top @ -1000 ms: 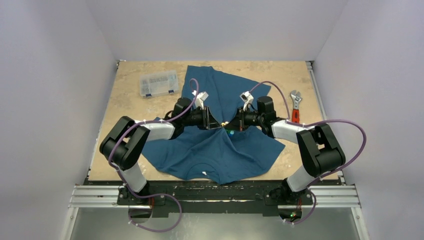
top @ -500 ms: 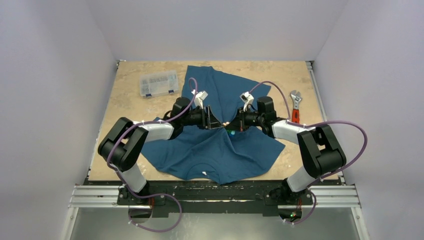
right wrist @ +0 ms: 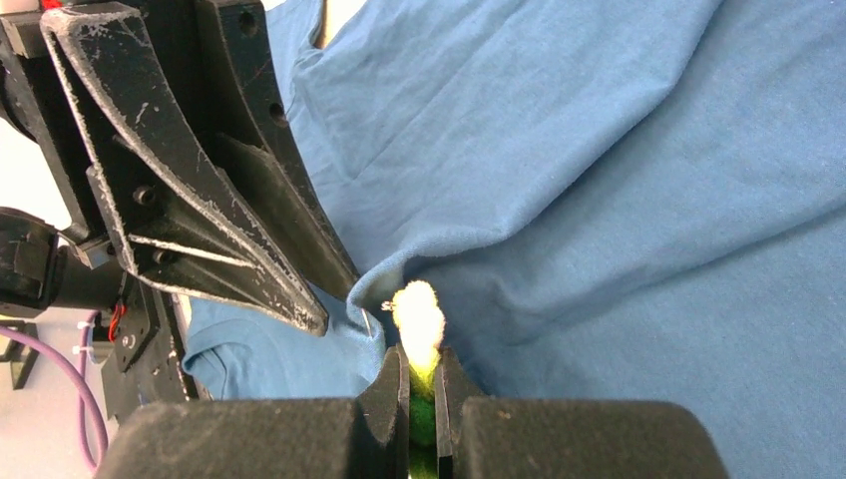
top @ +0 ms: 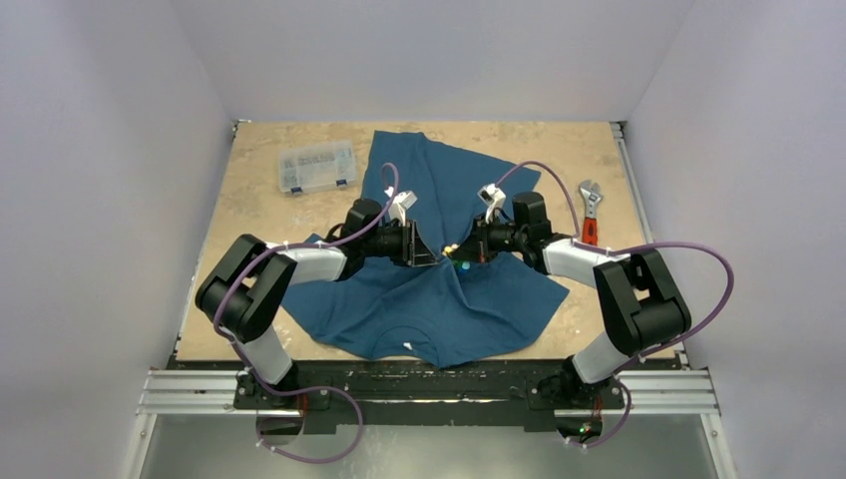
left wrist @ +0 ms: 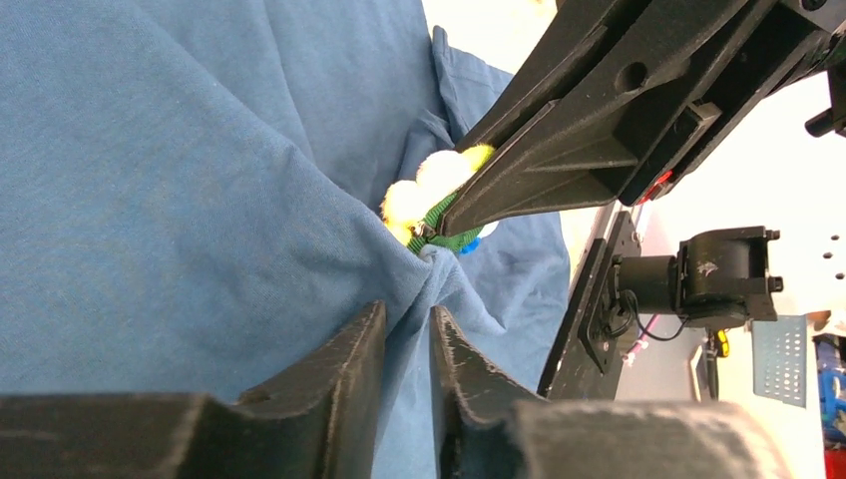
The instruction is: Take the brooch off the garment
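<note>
The teal-blue garment lies spread on the table, bunched into a raised peak at its middle. The brooch sits at that peak; its yellow and green petals show in the left wrist view and the right wrist view. My right gripper is shut on the brooch, pinching it edge-on, and its thin pin still enters the cloth. My left gripper is slightly open at a fold of the garment just beside the brooch. Both grippers meet over the garment's middle.
A clear plastic compartment box lies at the back left. A red-handled wrench lies at the right, beside the garment. The tan tabletop is walled in by white panels. The garment's neckline with a white label faces the near edge.
My left gripper has shifted slightly toward the near side. The right gripper keeps its hold on the brooch.
</note>
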`<state>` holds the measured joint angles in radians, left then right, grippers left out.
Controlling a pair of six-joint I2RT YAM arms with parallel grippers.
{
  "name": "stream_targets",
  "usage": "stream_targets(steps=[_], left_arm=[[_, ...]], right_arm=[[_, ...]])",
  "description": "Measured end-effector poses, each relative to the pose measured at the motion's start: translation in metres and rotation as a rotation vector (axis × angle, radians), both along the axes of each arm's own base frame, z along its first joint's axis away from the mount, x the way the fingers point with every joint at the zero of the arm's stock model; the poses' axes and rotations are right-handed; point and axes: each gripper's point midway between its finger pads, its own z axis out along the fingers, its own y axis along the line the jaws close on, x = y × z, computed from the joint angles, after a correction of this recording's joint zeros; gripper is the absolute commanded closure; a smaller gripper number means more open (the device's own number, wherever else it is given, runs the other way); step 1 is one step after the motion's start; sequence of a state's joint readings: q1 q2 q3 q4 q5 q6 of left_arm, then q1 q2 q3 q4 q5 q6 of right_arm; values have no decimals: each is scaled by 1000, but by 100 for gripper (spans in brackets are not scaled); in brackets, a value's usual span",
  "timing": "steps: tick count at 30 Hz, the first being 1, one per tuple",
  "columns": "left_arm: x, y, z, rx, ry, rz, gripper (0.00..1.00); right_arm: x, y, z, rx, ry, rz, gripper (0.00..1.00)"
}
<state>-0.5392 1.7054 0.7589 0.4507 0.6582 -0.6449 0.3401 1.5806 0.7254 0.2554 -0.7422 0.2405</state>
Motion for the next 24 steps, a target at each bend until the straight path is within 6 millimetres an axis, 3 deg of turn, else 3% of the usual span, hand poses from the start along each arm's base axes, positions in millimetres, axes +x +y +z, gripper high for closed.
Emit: stream_targets(steps=[5, 18, 19, 21, 24], left_arm=[[0, 0, -1, 4, -1, -2, 100], [4, -2, 18, -26, -22, 7, 100], [5, -3, 20, -27, -25, 6, 82], [5, -3, 20, -20, -38, -6, 57], [2, -3, 18, 5, -53, -24, 49]], right_arm=[[0, -1, -1, -13, -7, 11, 100], [-2, -4, -5, -54, -39, 49, 100], [-2, -4, -5, -57, -41, 51, 100], [-2, -5, -5, -59, -44, 54, 100], [-2, -5, -5, -60, -44, 55, 100]])
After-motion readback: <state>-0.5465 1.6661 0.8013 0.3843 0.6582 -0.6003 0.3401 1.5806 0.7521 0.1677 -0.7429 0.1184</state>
